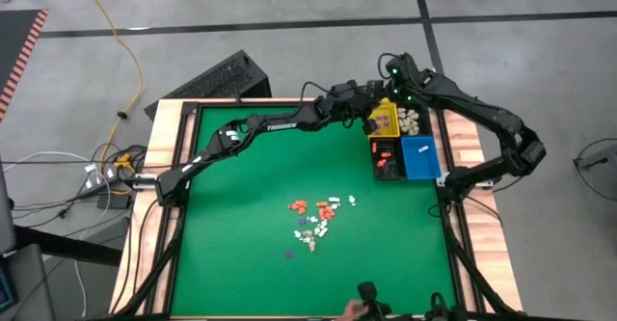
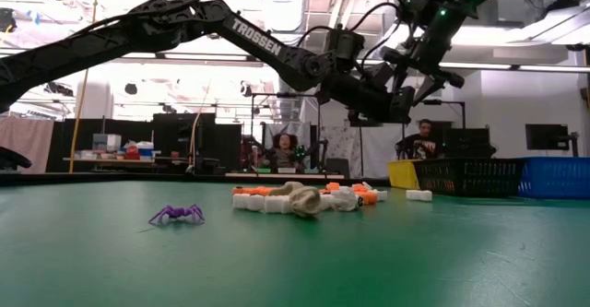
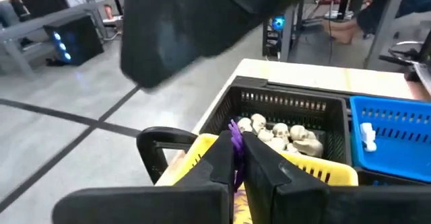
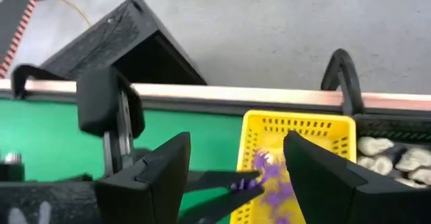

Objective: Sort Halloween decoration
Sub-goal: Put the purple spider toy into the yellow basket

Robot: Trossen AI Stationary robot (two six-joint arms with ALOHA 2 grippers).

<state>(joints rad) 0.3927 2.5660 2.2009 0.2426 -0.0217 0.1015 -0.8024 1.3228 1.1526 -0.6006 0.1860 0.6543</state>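
My left gripper (image 1: 372,120) reaches across the table to the yellow bin (image 1: 386,120) at the far right and is shut on a purple trinket (image 3: 236,138) above that bin. More purple trinkets (image 4: 277,196) lie in the yellow bin. My right gripper (image 4: 236,143) hovers open just above the same bin, and the left gripper's fingers (image 4: 222,180) show between its own. Cream, orange and purple trinkets lie in a loose pile (image 1: 313,217) on the green mat. A purple spider (image 2: 177,215) lies apart from it, nearer the near edge. My left gripper pinches the purple trinket (image 3: 235,131) between its two fingers, at their free ends. The fingers come from the table's left side, slanting a little down. The trinket is lifted clear, above the yellow bin's open top.
Beside the yellow bin stands a black bin with cream skulls (image 3: 283,133). Nearer are a black bin with red pieces (image 1: 388,159) and a blue bin (image 1: 420,157). The mat (image 1: 241,196) left of the pile is bare. People (image 2: 424,139) sit in the room beyond the table.
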